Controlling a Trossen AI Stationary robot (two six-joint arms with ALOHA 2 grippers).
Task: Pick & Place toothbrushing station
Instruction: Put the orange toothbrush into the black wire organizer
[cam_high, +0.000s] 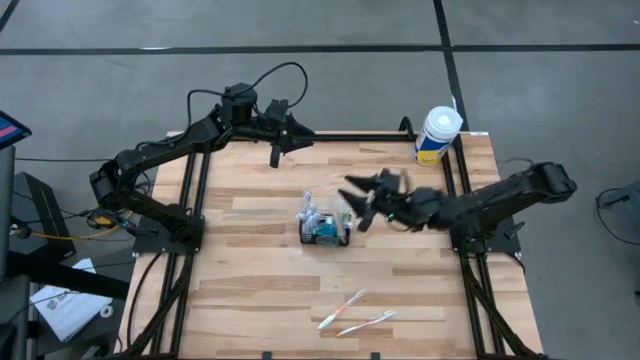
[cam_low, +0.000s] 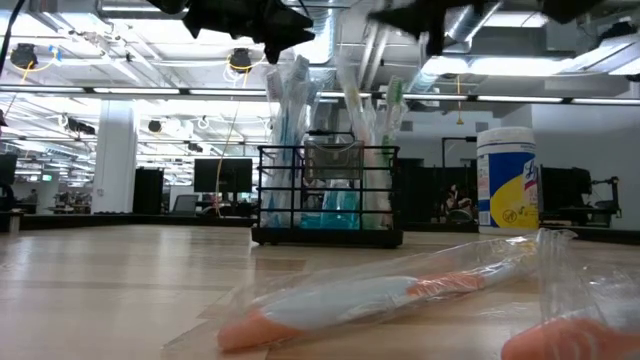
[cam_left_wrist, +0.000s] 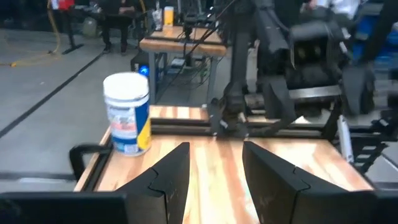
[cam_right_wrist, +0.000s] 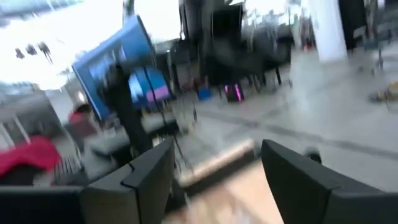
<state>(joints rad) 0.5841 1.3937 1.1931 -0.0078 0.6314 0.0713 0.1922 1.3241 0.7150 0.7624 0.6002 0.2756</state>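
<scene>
**Right Arm Hovering Beside the Caddy, Nothing Held**

Bare wooden table (cam_high: 260, 290) on a dark frame, grey floor all round, open workshop hall behind.

Near the table's middle: black wire-mesh caddy (cam_high: 325, 231), upright, square to the table edges. Thin mesh walls, compartments packed with wrapped toothbrushes standing tall, something blue-green low inside. Top-heavy by the look of it, light frame, likely to tip if nudged high up.

Toward the near edge, well apart from the caddy: two wrapped toothbrushes (cam_high: 355, 312) lying flat, side by side. At the far right corner: white tub (cam_high: 437, 135) with yellow and blue label.

Right gripper (cam_high: 362, 203) raised above the table, just beside the caddy on its right, fingers spread, gripping nothing. Left gripper (cam_high: 274, 160) parked near the far edge, fingers (cam_left_wrist: 168, 175) only partly open, idle.

Step in hand, as a guess: approach for the pick, not yet a grasp. Next move calls for moving away from the caddy, toward the loose toothbrushes near the near edge.
</scene>
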